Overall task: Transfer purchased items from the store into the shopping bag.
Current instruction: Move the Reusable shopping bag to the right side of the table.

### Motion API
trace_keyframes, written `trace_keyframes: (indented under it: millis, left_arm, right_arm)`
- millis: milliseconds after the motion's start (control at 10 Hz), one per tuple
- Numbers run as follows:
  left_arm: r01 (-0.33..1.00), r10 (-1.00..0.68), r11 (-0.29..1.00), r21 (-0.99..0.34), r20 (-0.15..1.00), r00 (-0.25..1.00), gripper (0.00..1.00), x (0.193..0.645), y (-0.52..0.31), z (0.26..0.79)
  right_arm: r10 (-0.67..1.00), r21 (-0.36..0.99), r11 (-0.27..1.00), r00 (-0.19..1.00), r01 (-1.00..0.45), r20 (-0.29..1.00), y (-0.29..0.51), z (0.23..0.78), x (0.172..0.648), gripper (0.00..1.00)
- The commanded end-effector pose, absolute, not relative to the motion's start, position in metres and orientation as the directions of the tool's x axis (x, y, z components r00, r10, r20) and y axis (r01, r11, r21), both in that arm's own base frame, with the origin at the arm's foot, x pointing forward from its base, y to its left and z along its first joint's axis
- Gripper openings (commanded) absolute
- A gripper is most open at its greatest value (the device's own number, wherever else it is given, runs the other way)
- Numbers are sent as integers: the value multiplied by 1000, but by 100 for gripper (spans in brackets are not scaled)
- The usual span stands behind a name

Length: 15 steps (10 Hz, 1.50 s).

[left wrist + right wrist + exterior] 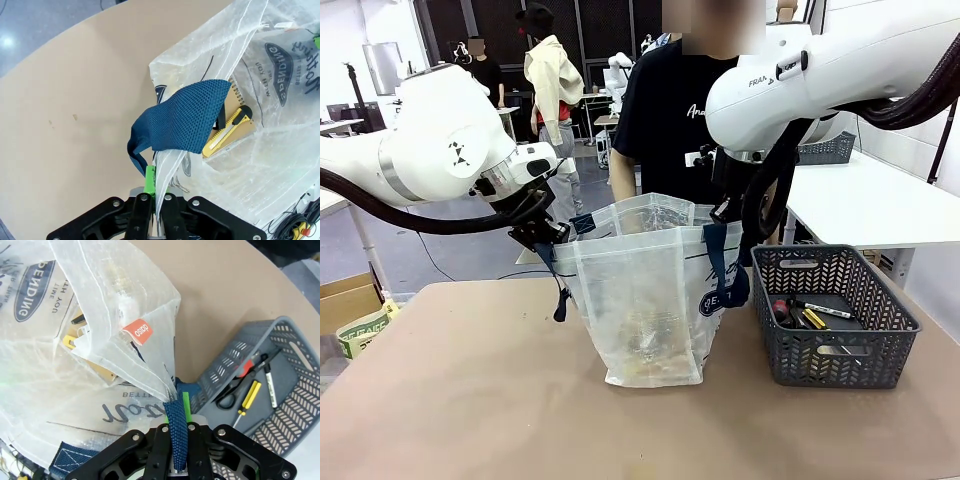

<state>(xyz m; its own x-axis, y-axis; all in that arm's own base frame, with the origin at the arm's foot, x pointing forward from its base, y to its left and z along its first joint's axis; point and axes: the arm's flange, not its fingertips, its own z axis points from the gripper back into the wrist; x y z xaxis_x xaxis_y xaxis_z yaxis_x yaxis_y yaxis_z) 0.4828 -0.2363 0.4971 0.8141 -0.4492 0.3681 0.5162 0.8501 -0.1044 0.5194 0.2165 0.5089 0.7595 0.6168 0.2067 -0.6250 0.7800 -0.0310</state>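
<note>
shopping bag point(640, 290): thin translucent plastic with a fine woven grain, crinkled, faintly shiny along the folds
strap handles point(185, 117): navy cloth webbing, coarse weave, matt
utility knife point(227, 132): smooth yellow and black plastic, slight gloss, lying inside the bag
notebook point(229, 106): brown card cover, matt, with wire spiral binding
table point(470, 400): tan top, smooth, matt
basket point(830, 365): dark grey moulded plastic lattice, matt
screwdriver point(248, 396): yellow and black plastic handle, glossy
left gripper point(156, 200): black casing, smooth satin finish, bright metal bolt heads
right gripper point(176, 440): same black satin casing
pads point(149, 180): bright green, smooth; rubber or plastic, cannot tell
robot arms point(430, 140): white shells, smooth and glossy
</note>
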Motion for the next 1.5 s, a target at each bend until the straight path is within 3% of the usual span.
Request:
trace_keyframes:
  millis: [0, 1100, 1400]
  left_arm:
    - [514, -447, 851, -102, 370, 814, 0, 484, -235, 497]
    - [514, -447, 851, -102, 370, 814, 0, 484, -235, 497]
    - [514, -447, 851, -102, 370, 814, 0, 484, -235, 497]
  right_arm:
    - [613, -29, 783, 764, -621, 203, 215, 507, 519, 0]
    - [611, -48, 786, 762, -617, 215, 216, 513, 517, 0]
    - [510, -52, 860, 851, -508, 123, 218, 513, 519, 0]
